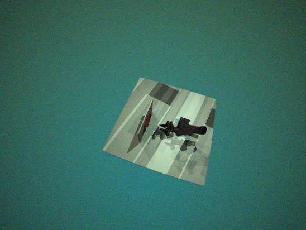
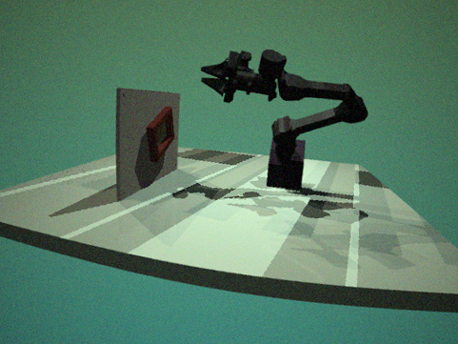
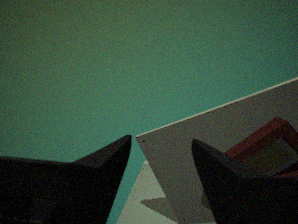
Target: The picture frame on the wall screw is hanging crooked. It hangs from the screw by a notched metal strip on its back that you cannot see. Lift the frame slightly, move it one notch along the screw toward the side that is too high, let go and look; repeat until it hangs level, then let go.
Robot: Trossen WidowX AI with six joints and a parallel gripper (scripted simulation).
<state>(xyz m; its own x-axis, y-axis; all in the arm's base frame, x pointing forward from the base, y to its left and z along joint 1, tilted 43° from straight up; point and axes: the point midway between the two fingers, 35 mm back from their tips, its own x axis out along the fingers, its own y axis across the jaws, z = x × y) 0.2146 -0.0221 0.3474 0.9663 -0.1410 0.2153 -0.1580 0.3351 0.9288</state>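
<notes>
The red picture frame (image 1: 148, 120) (image 2: 153, 143) (image 3: 256, 138) hangs on the front of the upright grey wall panel (image 2: 130, 129) (image 3: 167, 162). It hangs crooked: in the exterior view and the wrist view its right side is higher than its left against the panel's top edge. The screw and the notched strip are hidden. My gripper (image 1: 161, 128) (image 2: 202, 74) (image 3: 161, 141) is open with nothing between its fingers. It is in the air, clear of the frame and off the panel, higher than the panel's top. In the wrist view the right finger covers the frame's lower left part.
The wall panel stands on a pale striped board (image 1: 163, 164) (image 2: 206, 260) with dark patches and shadows. The arm rises from a dark purple block (image 1: 183, 122) (image 2: 285, 172) on the board, across from the panel's front face.
</notes>
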